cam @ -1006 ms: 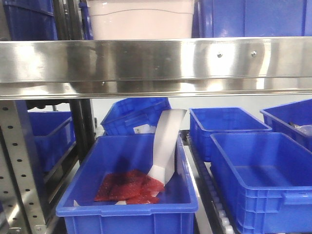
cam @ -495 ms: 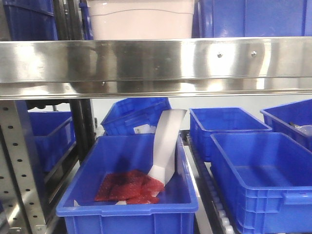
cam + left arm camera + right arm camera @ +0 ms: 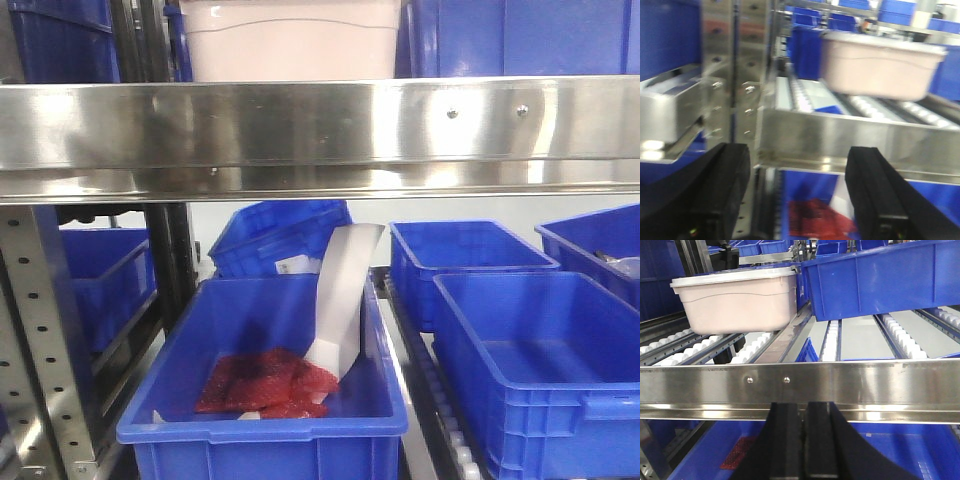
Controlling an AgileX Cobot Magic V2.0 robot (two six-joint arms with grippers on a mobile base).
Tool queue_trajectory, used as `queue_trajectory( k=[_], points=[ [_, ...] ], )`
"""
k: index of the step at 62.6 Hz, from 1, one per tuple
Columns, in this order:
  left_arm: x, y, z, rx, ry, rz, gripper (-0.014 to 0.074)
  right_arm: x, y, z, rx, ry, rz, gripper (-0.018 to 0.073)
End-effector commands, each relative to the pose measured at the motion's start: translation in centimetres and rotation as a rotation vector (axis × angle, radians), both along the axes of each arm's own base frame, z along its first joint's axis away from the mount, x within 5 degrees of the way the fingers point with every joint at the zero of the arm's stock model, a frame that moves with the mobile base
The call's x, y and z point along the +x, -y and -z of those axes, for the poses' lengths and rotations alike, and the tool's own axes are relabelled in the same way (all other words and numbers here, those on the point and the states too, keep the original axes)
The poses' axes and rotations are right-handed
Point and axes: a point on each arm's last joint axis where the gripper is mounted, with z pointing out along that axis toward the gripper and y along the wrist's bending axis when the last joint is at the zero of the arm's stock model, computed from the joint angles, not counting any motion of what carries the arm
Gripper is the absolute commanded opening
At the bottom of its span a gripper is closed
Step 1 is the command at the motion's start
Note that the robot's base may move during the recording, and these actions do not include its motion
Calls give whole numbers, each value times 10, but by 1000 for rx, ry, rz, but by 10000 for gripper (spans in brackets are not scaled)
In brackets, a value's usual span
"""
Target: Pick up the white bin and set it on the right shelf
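The white bin [image 3: 737, 300] is just sitting up on the white rollers [image 3: 670, 347] of the shiny steel right shelf [image 3: 865, 377], right beside a blue crate [image 3: 880, 280], while the left pincer [image 3: 797, 160] hangs with fingers wide apart and the right pincer [image 3: 802, 412] has its fingers pressed together, both empty.

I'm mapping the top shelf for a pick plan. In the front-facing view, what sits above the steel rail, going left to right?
left blue crate → white bin → right blue crate
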Motion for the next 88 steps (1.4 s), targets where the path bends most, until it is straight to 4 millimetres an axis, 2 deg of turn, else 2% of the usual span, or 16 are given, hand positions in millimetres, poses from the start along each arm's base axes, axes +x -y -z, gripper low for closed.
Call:
queue_trajectory(
  k=[1, 9, 17, 22, 24, 44, 88],
  points=[
    [-4, -3, -1, -16, 106, -45, -117, 0, 3, -11, 18, 47, 37, 50],
    [-7, -5, 26, -13, 96, -95, -117, 0, 3, -11, 18, 47, 37, 50],
    [2, -8, 55, -15, 84, -128, -117, 0, 3, -11, 18, 47, 37, 50],
    [4, -10, 70, -16, 141, -145, -117, 0, 3, -11, 18, 47, 37, 50],
    [5, -9, 72, -11, 93, -138, -117, 0, 3, -11, 18, 47, 37, 50],
    [4, -2, 73, 56, 97, -16, -118, 0, 3, -11, 18, 47, 37, 50],
    [5, -4, 74, 8, 79, -48, -117, 0, 3, -11, 18, 47, 37, 50]
  ],
)
